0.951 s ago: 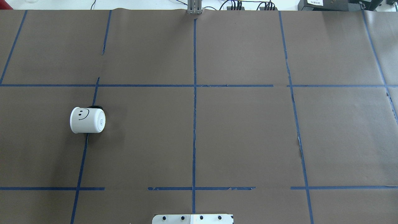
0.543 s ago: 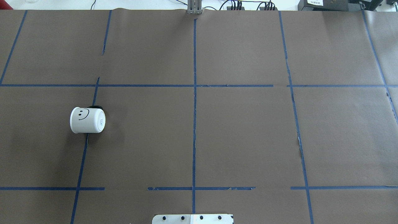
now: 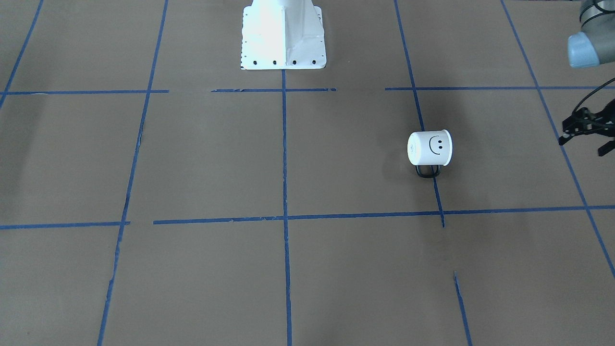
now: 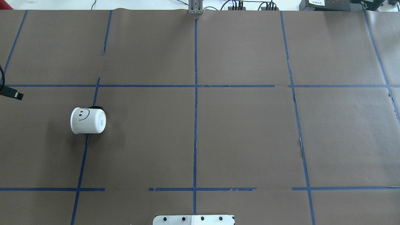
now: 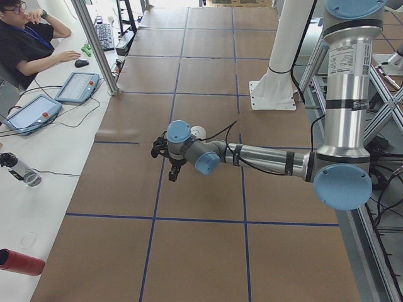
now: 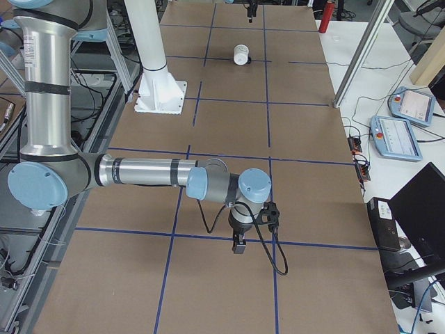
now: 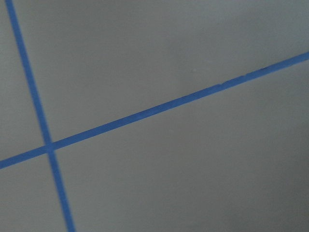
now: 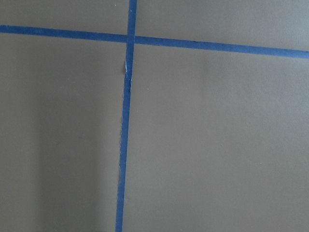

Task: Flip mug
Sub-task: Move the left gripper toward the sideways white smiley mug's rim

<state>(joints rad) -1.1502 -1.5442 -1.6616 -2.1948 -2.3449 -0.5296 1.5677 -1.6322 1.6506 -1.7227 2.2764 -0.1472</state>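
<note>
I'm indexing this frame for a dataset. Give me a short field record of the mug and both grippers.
mug: white, smiley face, lying on its side on the table
base: faces the table's middle
handle: on the side away from the robot
left gripper: open, empty, apart from the mug
right gripper: far from the mug, open
flip: not yet done

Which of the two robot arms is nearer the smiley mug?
The left one: the left gripper hangs over the table near the mug; the right gripper is far off, near the opposite end.
</note>
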